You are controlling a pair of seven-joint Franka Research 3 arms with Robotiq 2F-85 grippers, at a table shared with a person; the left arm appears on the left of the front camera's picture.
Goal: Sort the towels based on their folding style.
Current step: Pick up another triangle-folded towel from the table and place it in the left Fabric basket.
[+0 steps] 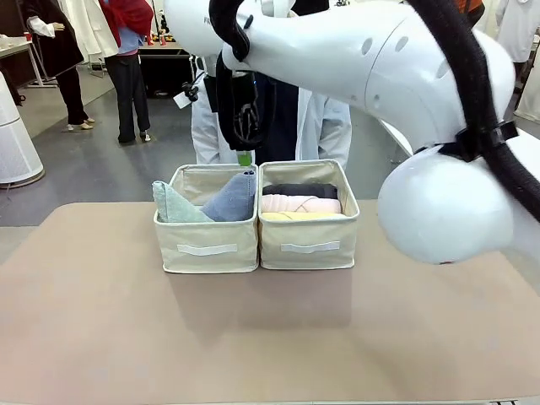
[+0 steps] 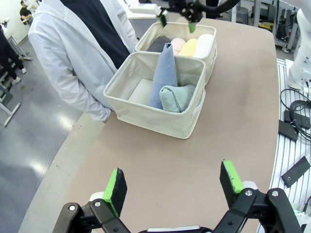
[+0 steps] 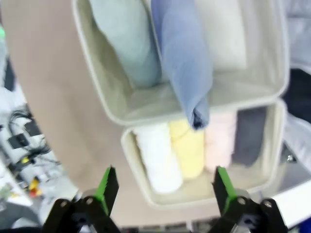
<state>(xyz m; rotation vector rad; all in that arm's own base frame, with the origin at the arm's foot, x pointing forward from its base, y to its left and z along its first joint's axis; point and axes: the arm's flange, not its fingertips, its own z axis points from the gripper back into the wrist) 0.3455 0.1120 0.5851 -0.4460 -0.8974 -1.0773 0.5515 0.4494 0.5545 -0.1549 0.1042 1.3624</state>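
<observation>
Two cream bins stand side by side mid-table. The left bin (image 1: 207, 245) holds a pale mint cone-folded towel (image 1: 175, 207) and a periwinkle-blue one (image 1: 234, 199). In the right bin (image 1: 308, 245) lie rolled towels: dark grey (image 1: 299, 191), pink (image 1: 299, 204) and yellow (image 1: 299, 217). The left wrist view adds a white roll (image 2: 204, 44) beside the yellow one (image 2: 189, 47). My right gripper (image 1: 245, 156) hangs open above the bins' far edge, looking down on the blue cone (image 3: 182, 58) and the rolls. My left gripper (image 2: 173, 184) stands open and holds nothing, well short of the bins.
A person in a white coat (image 1: 325, 126) stands right behind the bins at the far edge. My right arm (image 1: 422, 126) spans the upper right of the front view. Cables and black devices (image 2: 294, 121) lie off the table's side. Bare tabletop (image 1: 253, 337) stretches in front of the bins.
</observation>
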